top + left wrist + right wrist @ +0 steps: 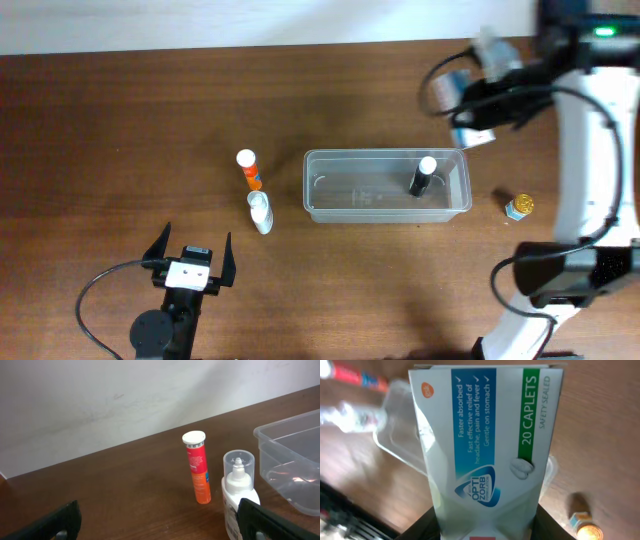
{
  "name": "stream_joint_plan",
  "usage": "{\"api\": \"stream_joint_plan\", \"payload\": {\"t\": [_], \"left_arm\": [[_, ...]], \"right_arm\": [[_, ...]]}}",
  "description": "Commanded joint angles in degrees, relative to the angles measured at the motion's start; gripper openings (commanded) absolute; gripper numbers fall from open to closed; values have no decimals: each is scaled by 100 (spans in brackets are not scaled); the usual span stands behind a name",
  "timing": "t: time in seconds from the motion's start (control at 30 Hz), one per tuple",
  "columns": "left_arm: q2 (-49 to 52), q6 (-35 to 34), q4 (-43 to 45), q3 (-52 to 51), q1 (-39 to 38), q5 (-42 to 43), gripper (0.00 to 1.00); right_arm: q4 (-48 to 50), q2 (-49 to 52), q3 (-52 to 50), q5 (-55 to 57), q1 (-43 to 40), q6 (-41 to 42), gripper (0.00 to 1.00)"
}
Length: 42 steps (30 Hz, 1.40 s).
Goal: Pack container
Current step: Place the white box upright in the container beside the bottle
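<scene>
Gripping caplet box [485,450]: right gripper [486,524] | left gripper [195,242] spread | container [345,196] clear, rimmed, holding black bottle [421,180]

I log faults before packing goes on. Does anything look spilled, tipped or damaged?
Nothing stands out. The orange tube, the white bottle and the black bottle in the container stand upright; no spill or damage shows.
</scene>
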Motion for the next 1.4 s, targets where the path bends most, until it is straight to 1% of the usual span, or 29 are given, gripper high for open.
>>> {"api": "stream_joint_plan", "payload": {"t": [0.0,0.1,0.2,0.3,0.4,0.47,0.73,0.87,1.03,1.37], "left_arm": [[-39,66,-22,-20,13,59,100],[-39,66,-22,-20,13,59,99],[-39,66,-22,-20,13,59,99],[-39,66,-22,-20,13,59,99],[-39,66,-22,-20,13,59,99],[-39,66,-22,-20,13,59,99],[-39,66,-22,-20,13,59,99],[-39,66,-22,-20,13,59,99],[-39,66,-22,-20,13,59,99],[-39,66,-22,-20,13,59,99]], "right_arm": [[-37,-96,-350,1008,938,-420,43],[24,-96,-741,1091,1421,-804,44],[199,-92,-1202,1073,1679,-1099,44],[693,-90,-1869,1062,1836,-1401,43],[1351,-90,-2592,1060,1860,-1414,44],[1668,-90,-2868,1060,1860,-1397,43],[2061,-92,-2907,1067,1849,-1370,44],[2092,-92,-2739,1088,1838,-1320,44],[2079,-92,-2253,1102,1840,-1102,44],[2083,-94,-2120,1062,1849,-404,44]]}}
